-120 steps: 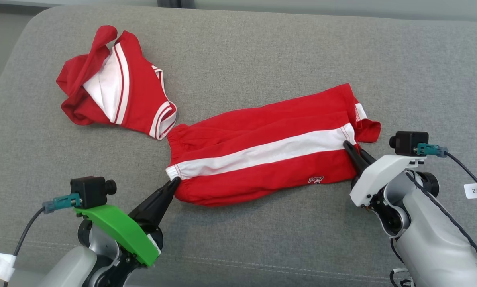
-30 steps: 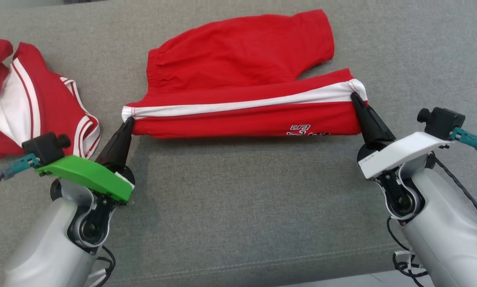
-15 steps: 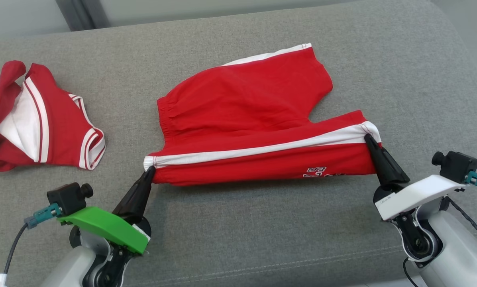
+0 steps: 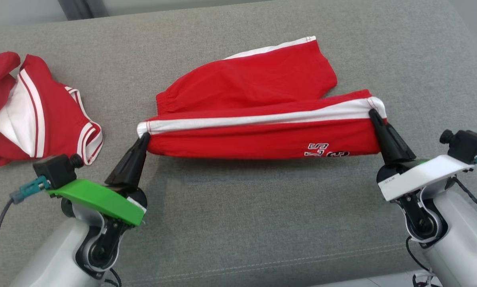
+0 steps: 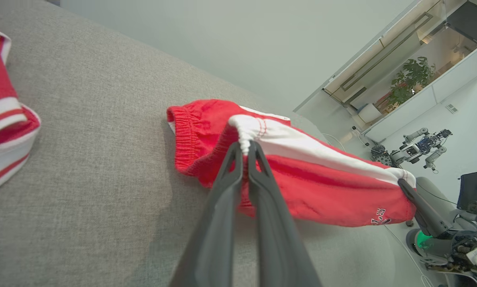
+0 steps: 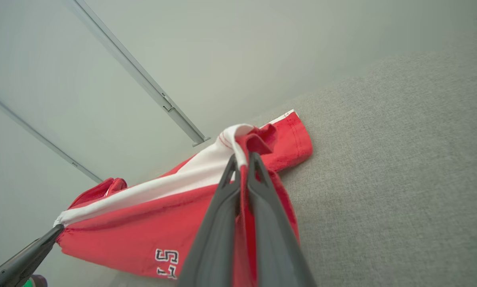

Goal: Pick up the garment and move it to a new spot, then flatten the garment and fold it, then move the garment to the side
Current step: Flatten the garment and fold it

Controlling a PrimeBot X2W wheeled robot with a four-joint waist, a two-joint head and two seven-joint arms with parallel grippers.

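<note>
Left hand (image 4: 144, 137) pinched shut on the gathered waistband corner, right hand (image 4: 371, 113) clamped on the stitched leg hem: between them the red soft-cloth shorts with a white side stripe (image 4: 254, 135) stretch taut from 9 to 3 o'clock across the middle of the grey fabric sofa seat (image 4: 238, 223). The near edge is raised and casts a shadow, while the free leg drapes onto the cushion toward 12 o'clock.

The cloth looks light and limp, likely to sag wherever it is unsupported and to slip from narrow tips. The thicker elastic band and hems seem the surest places to hold. Black-and-white lettering sits near the right hem.

A crumpled red-and-white striped top (image 4: 51, 115) lies apart at 9 o'clock.
</note>
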